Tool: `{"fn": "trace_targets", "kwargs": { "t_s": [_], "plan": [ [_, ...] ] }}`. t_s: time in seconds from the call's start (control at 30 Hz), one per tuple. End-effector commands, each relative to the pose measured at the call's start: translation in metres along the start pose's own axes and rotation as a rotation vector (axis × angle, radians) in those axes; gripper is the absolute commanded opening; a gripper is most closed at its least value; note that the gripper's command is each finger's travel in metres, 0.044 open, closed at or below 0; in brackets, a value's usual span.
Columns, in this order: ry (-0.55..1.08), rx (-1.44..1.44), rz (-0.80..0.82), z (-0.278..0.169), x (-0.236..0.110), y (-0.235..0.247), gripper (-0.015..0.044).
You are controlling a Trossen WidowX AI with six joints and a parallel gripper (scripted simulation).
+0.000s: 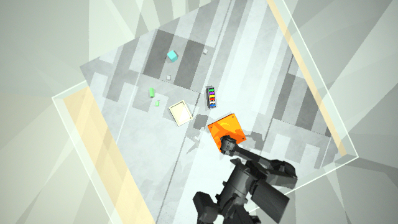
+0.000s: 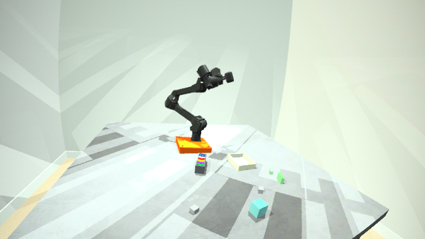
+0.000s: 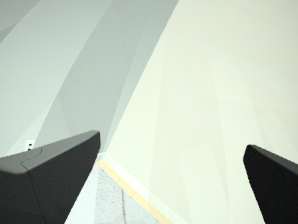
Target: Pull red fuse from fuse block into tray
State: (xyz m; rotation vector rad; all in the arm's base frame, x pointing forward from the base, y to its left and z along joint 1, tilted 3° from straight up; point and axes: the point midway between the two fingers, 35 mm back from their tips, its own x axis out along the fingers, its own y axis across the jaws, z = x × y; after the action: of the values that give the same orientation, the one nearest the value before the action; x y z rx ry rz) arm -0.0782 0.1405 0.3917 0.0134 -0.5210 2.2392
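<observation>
The dark fuse block (image 1: pixel 208 99) (image 2: pixel 200 170) stands on the table and holds a row of coloured fuses. The red fuse (image 1: pixel 212 99) (image 2: pixel 200 159) sits in the row between a yellow and a blue one. The cream tray (image 1: pixel 174 117) (image 2: pixel 244 167) lies empty beside the block. My gripper (image 2: pixel 229 77) (image 3: pixel 173 147) is open and empty. It is raised high above the table, far from the block and tray, and points outward. The wrist view shows only my two dark fingers, a wall and a table edge.
The arm stands on an orange base plate (image 1: pixel 227 124) (image 2: pixel 186 146) near the block. A cyan cube (image 1: pixel 172 55) (image 2: pixel 258 207), a green block (image 1: pixel 152 92) (image 2: pixel 280 177), a small green piece (image 1: pixel 157 102) (image 2: pixel 271 171) and small white cubes (image 1: pixel 168 77) (image 2: pixel 194 209) lie beyond the tray.
</observation>
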Motion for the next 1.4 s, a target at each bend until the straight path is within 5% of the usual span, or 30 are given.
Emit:
{"fn": "trace_targets", "kwargs": {
  "t_s": [0.0, 0.4, 0.8, 1.07, 1.37],
  "plan": [
    [0.002, 0.001, -0.009, -0.001, 0.000, -0.003, 0.0374],
    [0.332, 0.069, -0.607, -0.087, -0.051, -0.162, 0.0069],
    [0.969, 0.244, -0.974, -0.207, -0.203, -0.219, 0.0069],
    [1.439, 0.520, -0.914, -0.269, -0.312, -0.171, 0.0069],
    [1.736, 0.926, -0.503, -0.297, -0.387, -0.071, 0.0069]
  ]
}}
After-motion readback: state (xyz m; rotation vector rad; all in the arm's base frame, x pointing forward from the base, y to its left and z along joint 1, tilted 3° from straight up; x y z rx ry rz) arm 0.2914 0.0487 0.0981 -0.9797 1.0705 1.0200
